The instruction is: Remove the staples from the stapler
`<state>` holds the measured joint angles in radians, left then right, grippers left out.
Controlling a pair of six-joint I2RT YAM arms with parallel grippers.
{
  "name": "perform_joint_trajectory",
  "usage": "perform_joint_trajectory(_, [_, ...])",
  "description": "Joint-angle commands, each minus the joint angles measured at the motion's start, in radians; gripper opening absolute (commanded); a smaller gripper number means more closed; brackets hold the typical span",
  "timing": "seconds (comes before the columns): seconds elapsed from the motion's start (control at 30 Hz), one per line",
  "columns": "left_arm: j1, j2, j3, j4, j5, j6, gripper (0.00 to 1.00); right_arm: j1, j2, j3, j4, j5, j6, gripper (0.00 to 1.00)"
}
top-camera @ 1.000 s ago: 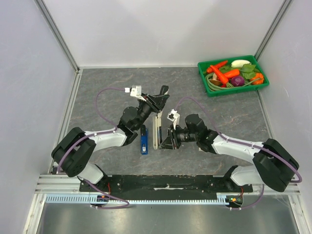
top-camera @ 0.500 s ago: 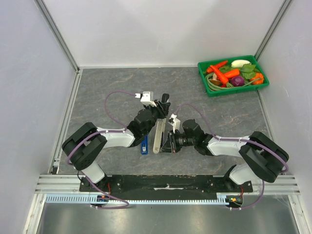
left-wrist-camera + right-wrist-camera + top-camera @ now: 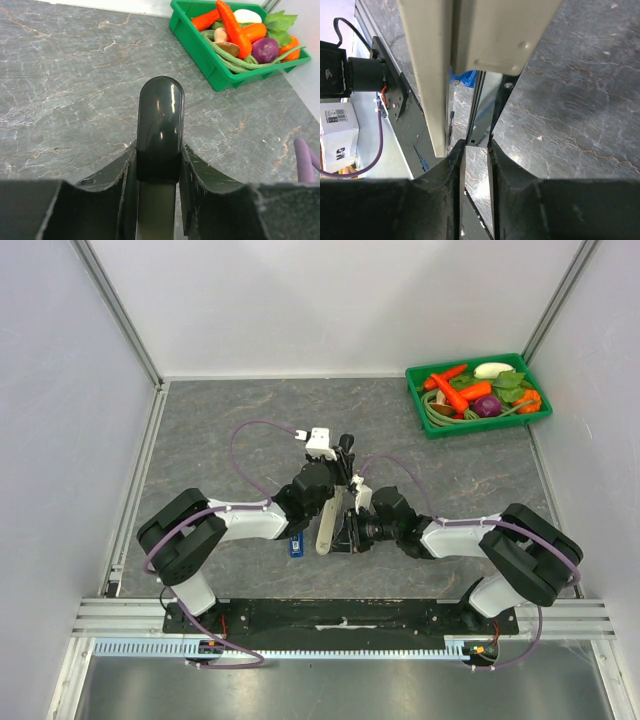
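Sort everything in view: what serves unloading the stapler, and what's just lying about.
For the job: stapler; left gripper, clamped on its black end; right gripper, pinching its metal rail.
Lying about: green tray of vegetables; small blue item beside the stapler, unidentifiable.

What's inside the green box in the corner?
Vegetables fill the green tray: orange carrots, a purple onion, long green beans, leaves and a white vegetable. They cover the tray's floor, so anything underneath them is hidden.
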<state>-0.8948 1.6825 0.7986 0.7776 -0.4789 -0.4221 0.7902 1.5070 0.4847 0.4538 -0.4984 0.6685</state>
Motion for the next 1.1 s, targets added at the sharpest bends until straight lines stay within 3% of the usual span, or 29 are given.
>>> perform_joint_trajectory(0.0, [-0.049, 0.034, 0.025, -0.113, -0.041, 0.063, 0.02, -0.019, -0.011, 0.051, 0.167, 0.116, 0.006, 0.31])
perform_joint_trajectory(0.17, [-0.061, 0.049, 0.033, -0.13, -0.059, 0.08, 0.02, -0.019, -0.01, 0.046, 0.18, 0.112, 0.022, 0.45])
perform_joint_trajectory(0.5, [-0.081, 0.062, 0.057, -0.167, -0.087, 0.134, 0.02, -0.019, -0.021, 0.061, 0.152, 0.103, 0.028, 0.58])
perform_joint_trajectory(1.07, [-0.087, -0.101, 0.108, -0.274, 0.045, 0.195, 0.02, -0.019, -0.235, 0.124, -0.17, 0.287, -0.104, 0.53])
